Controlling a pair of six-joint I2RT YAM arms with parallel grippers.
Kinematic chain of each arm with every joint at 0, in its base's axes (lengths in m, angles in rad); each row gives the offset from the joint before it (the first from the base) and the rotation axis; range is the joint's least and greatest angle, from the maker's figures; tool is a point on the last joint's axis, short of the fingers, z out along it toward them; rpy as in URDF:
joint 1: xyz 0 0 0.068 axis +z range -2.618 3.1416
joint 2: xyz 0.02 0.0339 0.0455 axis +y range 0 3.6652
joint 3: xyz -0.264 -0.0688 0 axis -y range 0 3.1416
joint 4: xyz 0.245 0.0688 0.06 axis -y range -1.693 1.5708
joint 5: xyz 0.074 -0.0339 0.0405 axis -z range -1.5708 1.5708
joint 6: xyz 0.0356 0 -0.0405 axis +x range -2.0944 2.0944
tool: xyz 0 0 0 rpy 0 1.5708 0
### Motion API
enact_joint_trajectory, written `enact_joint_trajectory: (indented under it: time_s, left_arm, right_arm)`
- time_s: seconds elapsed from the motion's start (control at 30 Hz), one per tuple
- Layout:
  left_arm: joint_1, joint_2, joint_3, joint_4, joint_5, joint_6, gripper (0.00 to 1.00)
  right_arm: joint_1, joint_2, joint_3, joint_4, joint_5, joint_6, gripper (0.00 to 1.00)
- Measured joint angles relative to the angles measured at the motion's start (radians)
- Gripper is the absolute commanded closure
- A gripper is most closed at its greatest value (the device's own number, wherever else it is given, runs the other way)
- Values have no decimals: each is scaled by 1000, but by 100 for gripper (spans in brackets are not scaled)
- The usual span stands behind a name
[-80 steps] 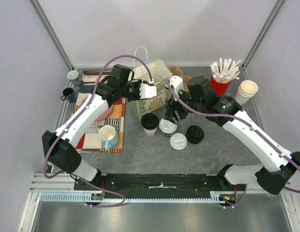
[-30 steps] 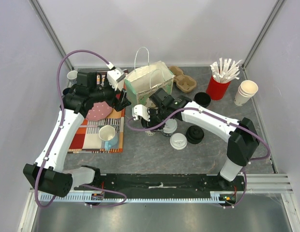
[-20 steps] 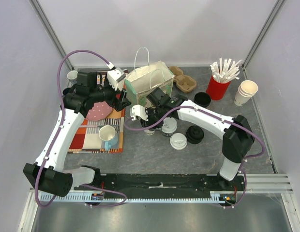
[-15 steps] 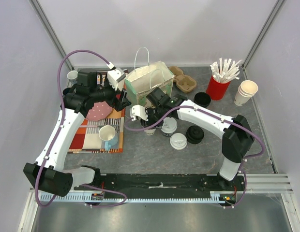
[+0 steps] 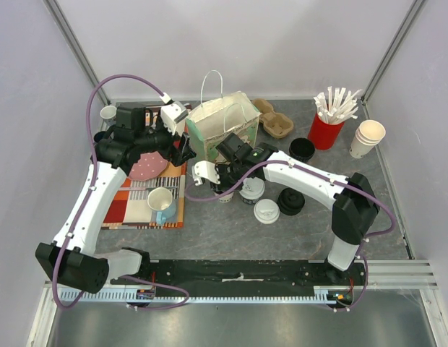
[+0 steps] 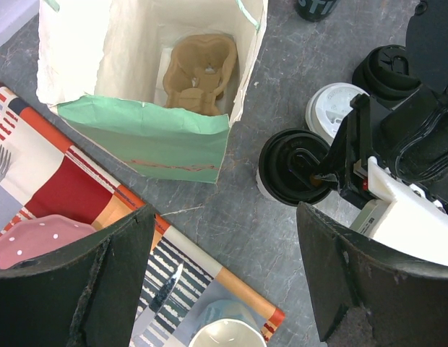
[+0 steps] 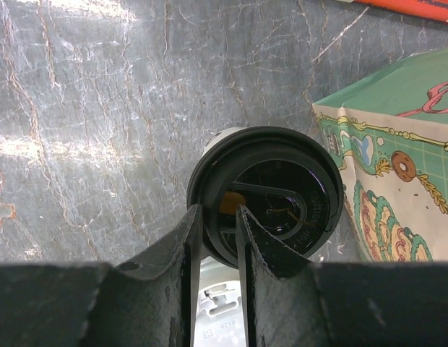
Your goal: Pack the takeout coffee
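Pale lilac walls with metal corner posts enclose a grey, veined worktop.

At the left lies a striped placemat. It carries a pink plate and a white mug.

The left pincer hangs over the placemat's right edge, just beside the paper bag. Its jaws are spread wide and nothing lies between them.

The bag stands upright and open-mouthed, with a cardboard cup carrier lying in its bottom.

In front of the bag stands a black-lidded cup. The right pincer reaches down to its near rim. Its fingers are drawn close, leaving a narrow slit. Whether they pinch the lid cannot be told.

A white-lidded cup stands on the worktop outside the bag, just right of the black-lidded cup. A loose white lid lies slightly nearer the arm bases.

Further right are a loose black lid and a lidless black cup. Last come a red cup of stirrers and a stack of paper cups.
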Motion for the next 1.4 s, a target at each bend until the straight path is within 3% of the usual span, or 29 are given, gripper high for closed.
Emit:
enact_joint_trajectory:
  time_s: [0.57,1.07,1.4]
  left_arm:
    - [0,12,2,-5,23,1,18]
    - [0,63,116,-34,71,22,21]
    - [-66,124,227,-38,104,21,19]
  right_arm:
    - [2,-2,2,-36,-7,37,99]
    - [2,-92,147,-150,-51,105,100]
    - [2,-274,179,-275,-79,205,100]
